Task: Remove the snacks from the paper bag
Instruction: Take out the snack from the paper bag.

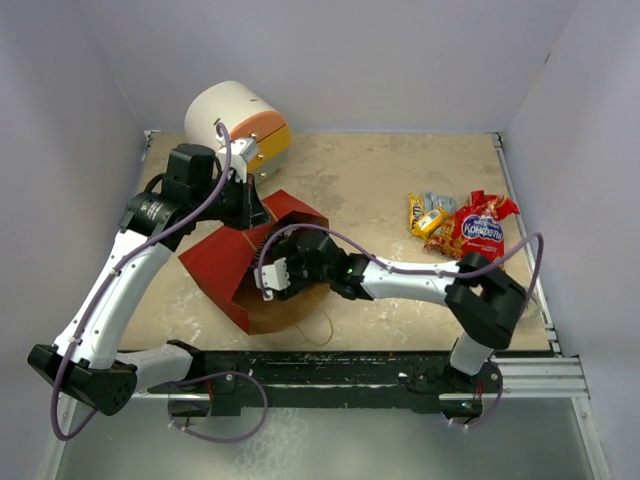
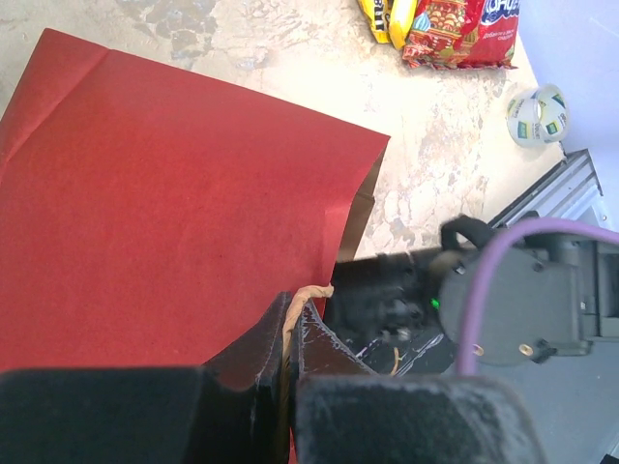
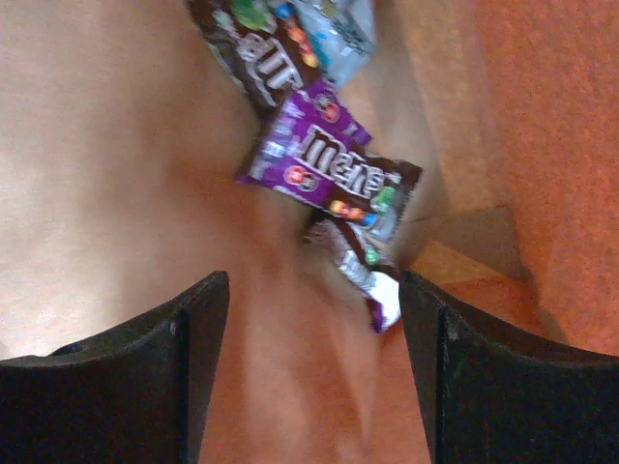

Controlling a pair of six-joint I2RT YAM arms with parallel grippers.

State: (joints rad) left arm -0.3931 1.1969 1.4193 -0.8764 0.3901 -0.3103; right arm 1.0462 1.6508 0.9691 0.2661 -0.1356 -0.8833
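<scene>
Hard to make out: from above, the right gripper (image 1: pixel 272 275) is partly sunk in the mouth of the paper bag (image 1: pixel 225 262), so the bag's contents do not show there. The right wrist view inside the bag is blurred.
Cut off: in the left wrist view, the big red bag (image 2: pixel 455 29) and the yellow packet (image 2: pixel 392 19) run off the top edge.
Left arm: rises from its base at 7 o'clock, bends at the elbow and reaches over the bag's far side.
Left gripper (image 2: pixel 293 324): closed, pinching the bag's cord handle between its dark fingers.
Right arm: folds back from its base at 5 o'clock and stretches low across the table (image 1: pixel 380 180) toward 9 o'clock, wrist level with the bag's mouth.
Right gripper, wrist view (image 3: pixel 311 285): jaws spread wide, holding nothing.
Paper bag: lies on its side at 9 o'clock of the table's middle, red outside, brown inside, mouth facing 5 o'clock.
Snacks inside: a purple packet (image 3: pixel 319 159) lies just ahead of the jaws, a brown packet (image 3: pixel 256 48) beyond it at 12 o'clock, and a small dark packet (image 3: pixel 360 261) nearest the right finger.
Snacks outside: the big red bag (image 1: pixel 480 228) and yellow packet (image 1: pixel 430 220) lie touching at 3 o'clock, well apart from the paper bag.
Other things: a white and orange drawer unit (image 1: pixel 240 120) at 11 o'clock, and a tape roll (image 2: pixel 537 114) near the table's edge.
</scene>
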